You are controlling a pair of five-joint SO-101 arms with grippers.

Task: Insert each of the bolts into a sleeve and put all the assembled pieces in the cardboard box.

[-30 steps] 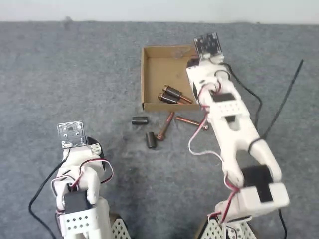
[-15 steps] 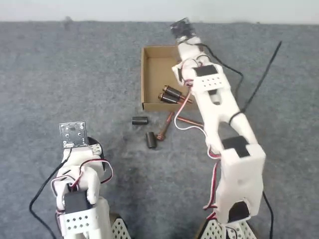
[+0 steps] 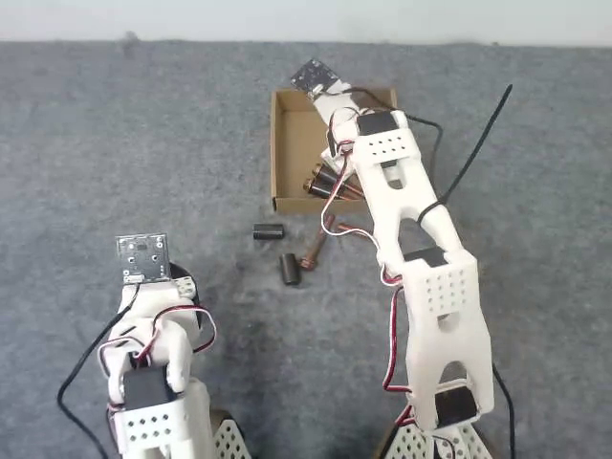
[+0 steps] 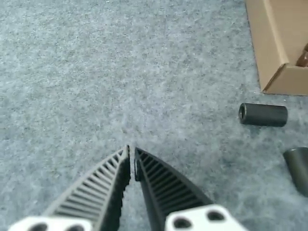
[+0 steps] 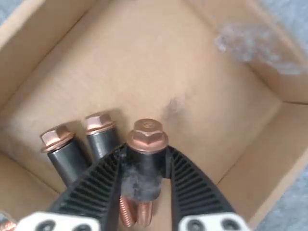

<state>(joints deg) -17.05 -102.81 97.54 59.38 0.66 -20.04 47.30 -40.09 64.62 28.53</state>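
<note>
High view: loose sleeves (image 3: 269, 231) and a bolt (image 3: 316, 245) are noted beside the cardboard box (image 3: 275, 153).

Left wrist view: the left gripper (image 4: 132, 153) is closed, empty.

Right wrist view: an assembled piece (image 5: 147, 138) is clamped in the right gripper (image 5: 144, 153) over the box. If dropped from height, it may be bounced out.

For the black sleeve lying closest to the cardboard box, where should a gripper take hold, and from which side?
Grip the sleeve at mid-length, probably from straight above, jaws spanning its barrel. It lies on its side on the carpet, long axis roughly parallel to the front wall of the cardboard box, with free carpet on both long sides.
</note>
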